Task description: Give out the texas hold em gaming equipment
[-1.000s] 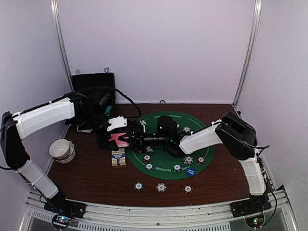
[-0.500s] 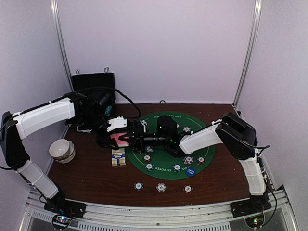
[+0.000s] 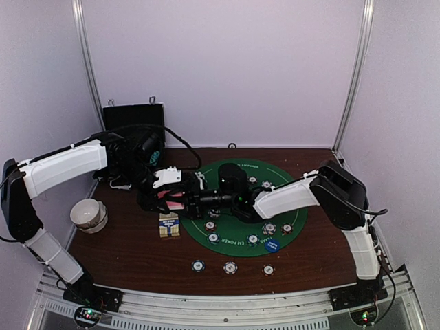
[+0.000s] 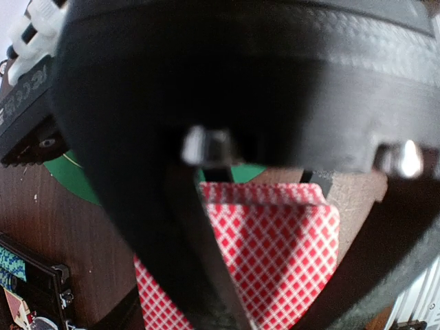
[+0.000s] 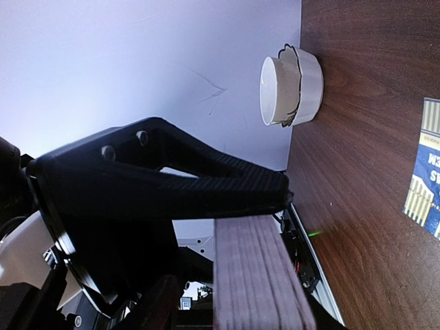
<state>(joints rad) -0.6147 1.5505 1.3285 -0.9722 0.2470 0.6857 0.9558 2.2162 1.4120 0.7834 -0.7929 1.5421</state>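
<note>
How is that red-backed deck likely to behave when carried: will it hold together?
The deck is a loose stack, its edge visibly layered in the right wrist view, so it may shear or fan under an uneven squeeze. It looks small and probably light. The smooth printed backs suggest single cards could slide out.

even soft light; wrist close-ups blurred, dark; playing cards (image 4: 282,254) sharper

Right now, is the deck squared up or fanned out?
Not quite squared up: in the left wrist view the deck shows some cards offset, sticking out past the others.
</note>
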